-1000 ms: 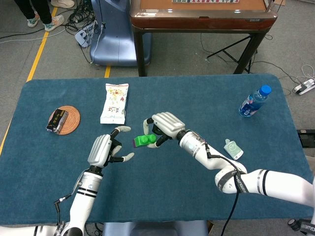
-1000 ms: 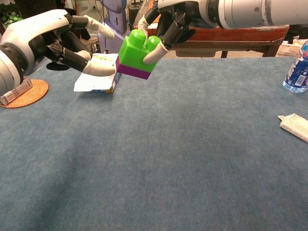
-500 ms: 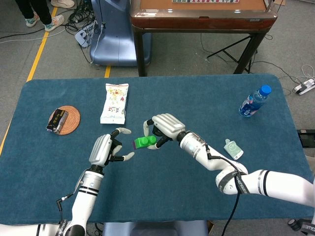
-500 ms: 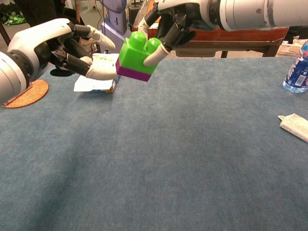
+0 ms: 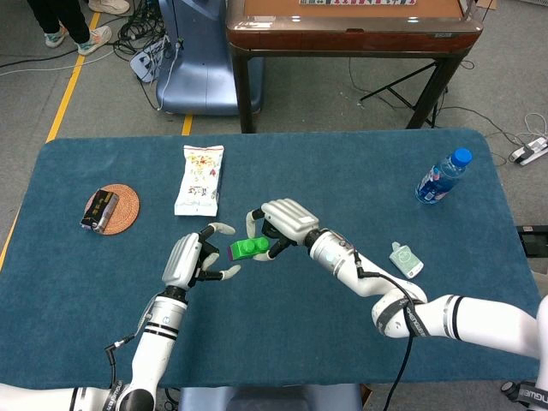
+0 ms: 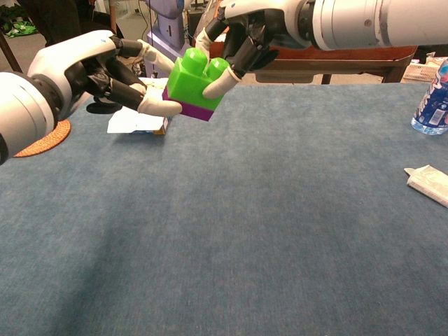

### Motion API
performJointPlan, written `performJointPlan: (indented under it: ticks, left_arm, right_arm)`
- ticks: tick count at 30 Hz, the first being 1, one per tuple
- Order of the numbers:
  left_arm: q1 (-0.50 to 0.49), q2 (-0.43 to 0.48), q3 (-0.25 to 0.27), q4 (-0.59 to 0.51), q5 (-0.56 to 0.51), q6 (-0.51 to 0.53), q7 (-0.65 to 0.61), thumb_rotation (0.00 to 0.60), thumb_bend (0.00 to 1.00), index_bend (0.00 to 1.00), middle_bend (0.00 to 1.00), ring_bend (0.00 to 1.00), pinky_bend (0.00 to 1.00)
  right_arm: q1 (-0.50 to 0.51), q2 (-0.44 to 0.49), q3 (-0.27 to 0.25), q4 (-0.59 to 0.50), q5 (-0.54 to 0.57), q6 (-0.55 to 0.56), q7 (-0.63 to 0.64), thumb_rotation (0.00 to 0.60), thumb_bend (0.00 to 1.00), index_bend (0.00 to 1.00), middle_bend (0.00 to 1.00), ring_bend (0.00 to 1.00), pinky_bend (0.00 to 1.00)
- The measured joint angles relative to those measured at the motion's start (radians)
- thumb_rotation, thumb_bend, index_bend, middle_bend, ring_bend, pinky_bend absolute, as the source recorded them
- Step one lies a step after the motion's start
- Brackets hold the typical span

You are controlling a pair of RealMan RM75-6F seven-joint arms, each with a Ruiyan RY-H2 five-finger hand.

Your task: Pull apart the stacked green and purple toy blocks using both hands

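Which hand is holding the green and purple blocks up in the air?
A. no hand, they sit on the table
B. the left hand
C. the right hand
C: the right hand grips the green block off the table, with the purple block stuck underneath; the left hand is only reaching its fingertips to the purple one.

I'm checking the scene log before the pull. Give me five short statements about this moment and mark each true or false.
1. The right hand holds the stacked blocks above the table. True.
2. The green block sits on top of the purple block. True.
3. The blocks are already separated. False: they are still joined.
4. The water bottle lies beside the left hand. False: it stands at the table's far right corner, on the right arm's side.
5. The snack packet rests on the woven coaster. False: it lies on the cloth, to the right of the coaster.
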Motion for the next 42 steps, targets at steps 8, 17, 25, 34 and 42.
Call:
performJointPlan:
  ticks: [8,17,25,34,42]
  left_arm:
    - [-0.001,-0.026,-0.002,0.026,0.013,0.026,-0.017,0.600,0.06,0.54,1.00,1.00,1.00]
    - [0.002,-0.042,0.004,0.045,0.032,0.041,-0.023,0.600,0.06,0.62,1.00,1.00,1.00]
    - [0.002,-0.049,0.007,0.052,0.035,0.043,-0.023,0.600,0.06,0.66,1.00,1.00,1.00]
    - [0.004,-0.073,0.010,0.078,0.074,0.066,-0.030,0.600,0.06,0.74,1.00,1.00,1.00]
    - [0.003,-0.079,0.009,0.080,0.083,0.066,-0.022,0.600,0.06,0.77,1.00,1.00,1.00]
  right_arm:
    - [-0.009,0.000,0.004,0.002,-0.030,0.001,0.032,0.600,0.42,0.64,1.00,1.00,1.00]
    - [-0.012,-0.003,0.004,0.010,-0.048,-0.005,0.056,0.600,0.42,0.64,1.00,1.00,1.00]
    - [-0.012,-0.007,0.003,0.017,-0.060,-0.011,0.073,0.600,0.42,0.64,1.00,1.00,1.00]
    - [-0.014,-0.011,0.004,0.025,-0.072,-0.017,0.096,0.600,0.42,0.64,1.00,1.00,1.00]
    - [-0.019,-0.013,0.008,0.030,-0.097,-0.023,0.129,0.600,0.42,0.64,1.00,1.00,1.00]
